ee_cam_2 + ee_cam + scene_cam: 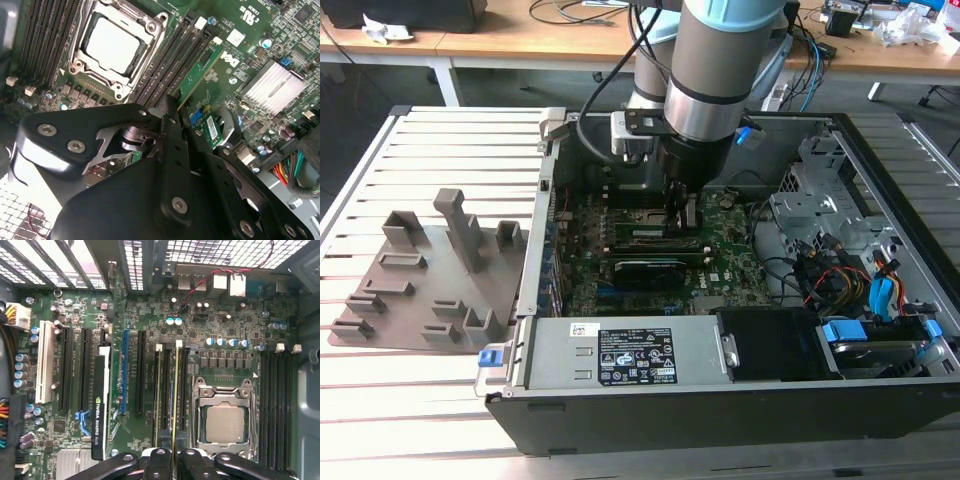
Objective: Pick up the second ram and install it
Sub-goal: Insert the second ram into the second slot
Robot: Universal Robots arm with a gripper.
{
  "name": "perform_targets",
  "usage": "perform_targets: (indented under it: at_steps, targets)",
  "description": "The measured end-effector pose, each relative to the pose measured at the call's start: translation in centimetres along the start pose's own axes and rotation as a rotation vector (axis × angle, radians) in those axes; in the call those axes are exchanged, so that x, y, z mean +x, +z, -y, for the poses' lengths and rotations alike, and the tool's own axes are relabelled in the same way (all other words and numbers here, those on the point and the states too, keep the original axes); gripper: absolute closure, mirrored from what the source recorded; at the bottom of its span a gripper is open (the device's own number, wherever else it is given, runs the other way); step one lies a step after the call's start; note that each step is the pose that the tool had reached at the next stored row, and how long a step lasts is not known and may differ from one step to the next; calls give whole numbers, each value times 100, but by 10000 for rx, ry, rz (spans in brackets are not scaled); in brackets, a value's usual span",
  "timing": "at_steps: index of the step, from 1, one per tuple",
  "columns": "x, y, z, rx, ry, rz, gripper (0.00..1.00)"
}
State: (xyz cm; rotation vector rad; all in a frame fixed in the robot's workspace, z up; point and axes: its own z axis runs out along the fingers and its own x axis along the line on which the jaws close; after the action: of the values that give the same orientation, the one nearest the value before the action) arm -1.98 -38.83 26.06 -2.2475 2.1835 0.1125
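Observation:
The second ram [176, 390] is a thin green stick standing on edge in a memory slot beside the square CPU socket [225, 422]. In the second wrist view the second ram [200, 70] runs along the dark slots and ends between my fingers. My gripper [174, 442] is shut on one end of the stick, one finger on each flat side. In the exterior view my gripper [685, 212] reaches down inside the open computer case [840, 140], low over the motherboard [720, 270]. The seating of the stick's lower edge is hidden.
A black graphics card [101, 405] stands in a slot a few rows from the ram. A finned heat sink [272, 85] lies nearby. The power supply [630, 355], drive cage and cables [860, 270] crowd the case. A grey holder tray [420, 290] sits on the exterior view's left.

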Motion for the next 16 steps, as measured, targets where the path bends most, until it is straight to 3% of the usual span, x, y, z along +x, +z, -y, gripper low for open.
perform_targets:
  at_steps: [6, 16]
  targets:
    - [-58, 37, 3, 1, 0, -15, 86]
    - [-59, 103, 4, 0, 2, -24, 86]
